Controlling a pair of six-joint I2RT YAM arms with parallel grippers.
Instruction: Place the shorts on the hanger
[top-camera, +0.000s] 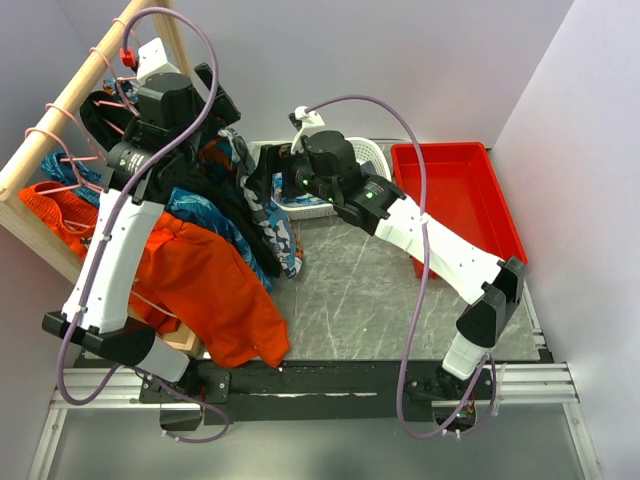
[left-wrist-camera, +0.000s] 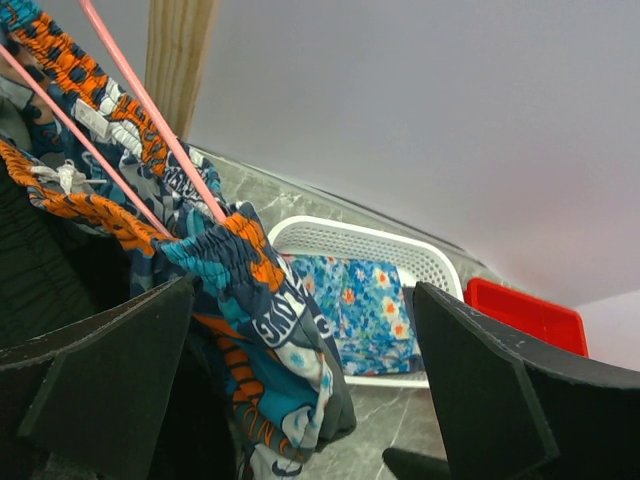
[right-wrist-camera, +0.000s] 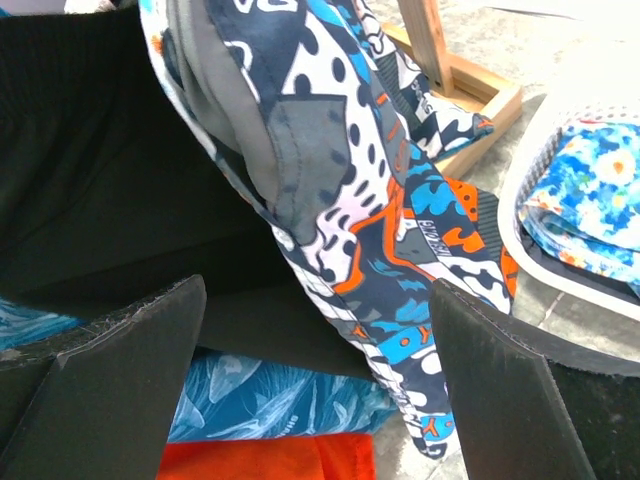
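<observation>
The shorts (left-wrist-camera: 250, 300), patterned in orange, teal, navy and white, hang draped over the thin pink wires of the hanger (left-wrist-camera: 150, 120) by the wooden rack. From above, the shorts (top-camera: 275, 215) dangle between the two arms. My left gripper (left-wrist-camera: 300, 400) is open, its wide-apart fingers (left-wrist-camera: 100, 380) straddling the hanging cloth without closing on it. My right gripper (right-wrist-camera: 315, 390) is also open just in front of the shorts (right-wrist-camera: 380, 230), whose lower end falls between its fingers (right-wrist-camera: 500, 390). In the top view the left gripper (top-camera: 222, 115) is up by the rack and the right gripper (top-camera: 258, 180) reaches in from the right.
A white basket (top-camera: 370, 155) holding blue floral cloth (left-wrist-camera: 365, 310) stands behind the shorts, a red bin (top-camera: 455, 195) to its right. The wooden rack pole (top-camera: 70, 110) carries more pink hangers with black, blue leafy (right-wrist-camera: 260, 400) and orange (top-camera: 210, 280) garments.
</observation>
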